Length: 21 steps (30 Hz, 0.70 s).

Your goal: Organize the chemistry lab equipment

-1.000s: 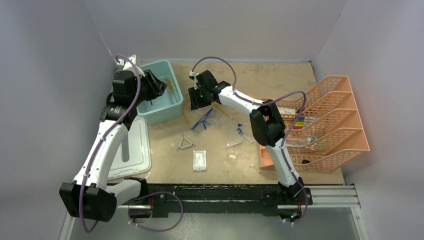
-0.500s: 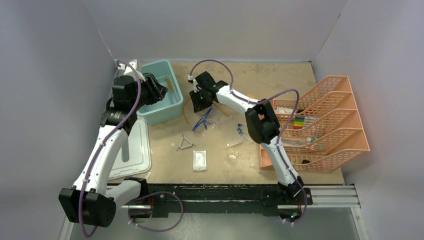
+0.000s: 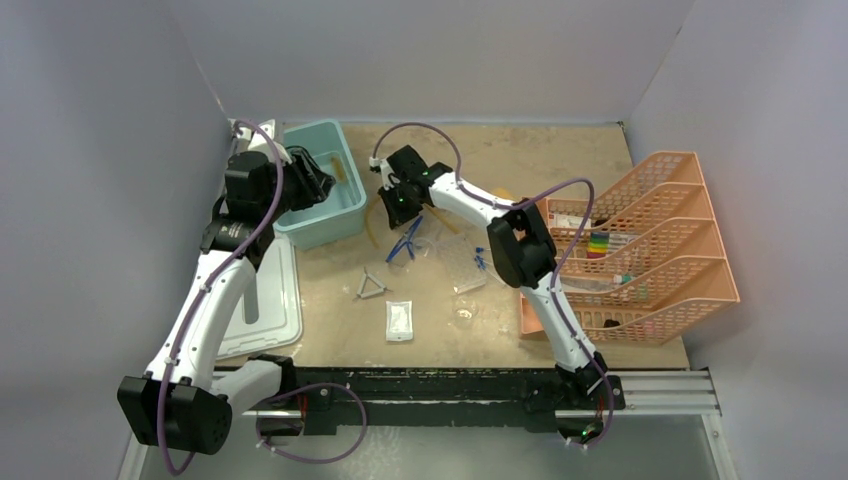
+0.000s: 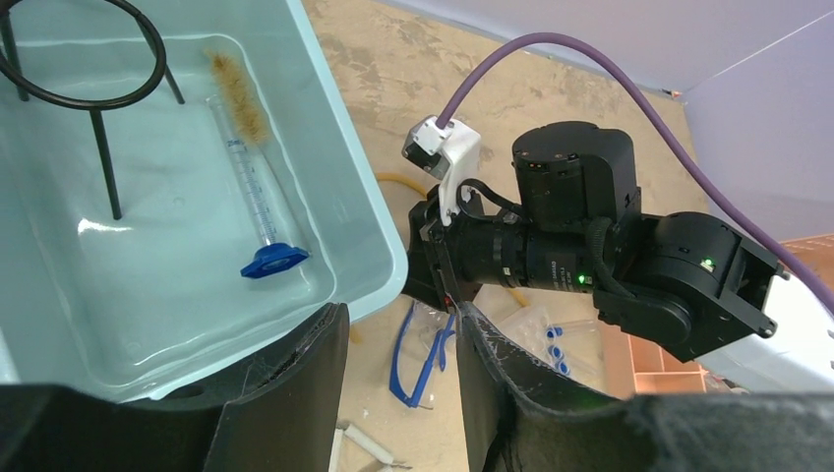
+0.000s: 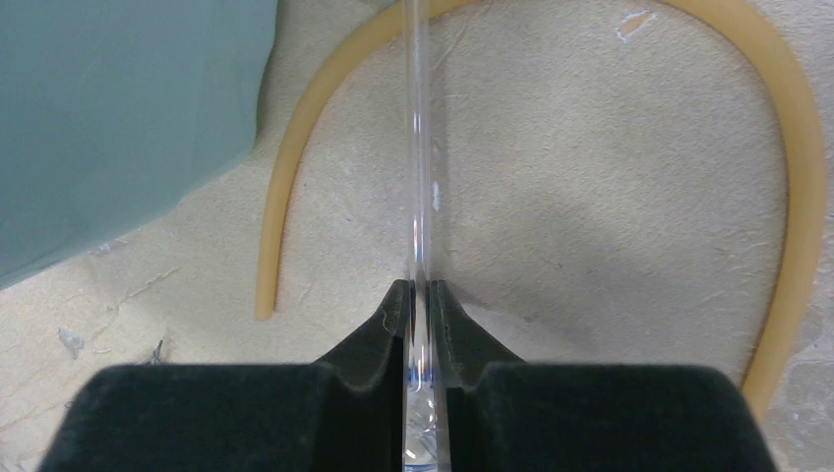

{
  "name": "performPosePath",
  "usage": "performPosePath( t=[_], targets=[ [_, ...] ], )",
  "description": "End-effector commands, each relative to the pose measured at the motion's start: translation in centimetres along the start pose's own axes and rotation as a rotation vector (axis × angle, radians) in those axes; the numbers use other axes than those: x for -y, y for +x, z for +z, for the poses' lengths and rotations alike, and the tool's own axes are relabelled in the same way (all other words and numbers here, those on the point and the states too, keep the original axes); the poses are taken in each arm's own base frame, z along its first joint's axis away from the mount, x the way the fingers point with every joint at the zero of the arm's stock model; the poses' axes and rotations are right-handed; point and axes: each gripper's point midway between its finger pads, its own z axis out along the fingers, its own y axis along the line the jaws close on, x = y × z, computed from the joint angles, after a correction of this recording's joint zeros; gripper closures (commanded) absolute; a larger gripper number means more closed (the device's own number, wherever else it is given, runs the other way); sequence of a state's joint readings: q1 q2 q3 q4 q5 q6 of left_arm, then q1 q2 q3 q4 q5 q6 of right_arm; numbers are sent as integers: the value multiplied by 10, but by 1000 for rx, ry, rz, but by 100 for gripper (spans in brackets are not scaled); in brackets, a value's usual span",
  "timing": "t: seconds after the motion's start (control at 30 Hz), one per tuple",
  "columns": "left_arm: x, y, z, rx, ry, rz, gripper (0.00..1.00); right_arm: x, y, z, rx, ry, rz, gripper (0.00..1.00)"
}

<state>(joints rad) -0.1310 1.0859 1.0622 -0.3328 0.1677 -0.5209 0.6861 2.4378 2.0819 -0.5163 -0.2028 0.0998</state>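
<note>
My right gripper [image 3: 397, 205] is shut on a thin clear glass rod, just right of the teal tub [image 3: 345, 212]. In the right wrist view the clear glass rod [image 5: 419, 147] runs up from between the closed jaws [image 5: 421, 290], over the amber tubing [image 5: 802, 197]. My left gripper [image 4: 401, 315] is open and empty above the tub's near right corner. The black wire ring tripod [image 4: 98, 93] stands in the tub beside a graduated cylinder with a blue base [image 4: 258, 211]. The wire triangle [image 3: 372, 288], white packet [image 3: 399, 320], blue-capped tubes [image 3: 482, 258] and small beaker [image 3: 465, 318] lie on the table.
The orange tiered mesh tray [image 3: 690, 270] stands at the right edge. The tub's white lid [image 3: 262, 310] lies at the left under my left arm. A brush lies along the cylinder in the tub.
My right gripper has moved down a little and closed. My left gripper has barely moved.
</note>
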Motion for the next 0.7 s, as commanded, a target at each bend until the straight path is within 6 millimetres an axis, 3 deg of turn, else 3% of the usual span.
performPosePath(
  t=[0.0,0.1,0.27,0.67],
  targets=[
    [0,-9,-6,35,-4,44,56,-8,-2,-7,1,-12,-24,94],
    [1,-10,-7,36,-4,44,56,-14,-14,-20,49,-21,18,100],
    [2,-10,-9,36,-2,41,56,-19,-44,-49,181,-4,55,100],
    [5,-11,-9,36,5,13,56,-4,-88,-92,480,92,143,100]
  ],
)
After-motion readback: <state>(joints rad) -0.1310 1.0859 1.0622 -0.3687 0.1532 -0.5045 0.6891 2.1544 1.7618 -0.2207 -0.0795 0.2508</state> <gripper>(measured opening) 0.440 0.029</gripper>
